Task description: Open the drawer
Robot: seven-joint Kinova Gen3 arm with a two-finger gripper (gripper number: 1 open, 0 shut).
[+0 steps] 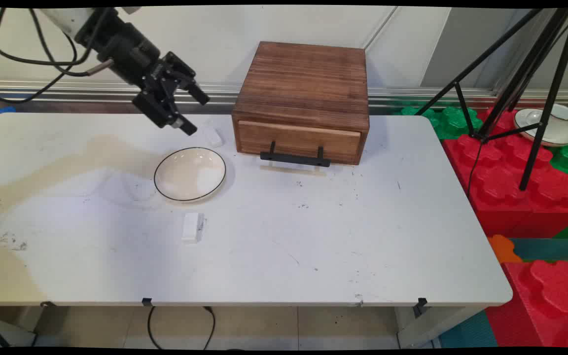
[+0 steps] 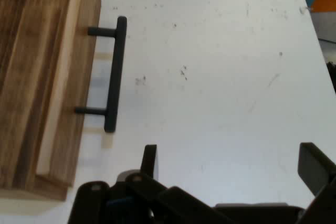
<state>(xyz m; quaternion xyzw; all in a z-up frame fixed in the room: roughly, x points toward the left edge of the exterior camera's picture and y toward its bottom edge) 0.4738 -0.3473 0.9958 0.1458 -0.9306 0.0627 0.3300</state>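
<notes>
The black pincer [image 1: 194, 112], its fingers spread and gripping nothing, is hovering in the upper left of the frame above the white worktop [image 1: 313, 236], near a black-rimmed plate [image 1: 190, 174] and left of a wooden drawer box [image 1: 303, 101] with a black handle [image 2: 114, 74].

Open tool [image 1: 193, 113] hangs empty above the table, nearest the white plate [image 1: 190, 174] and closed wooden drawer box [image 1: 302, 101]
</notes>
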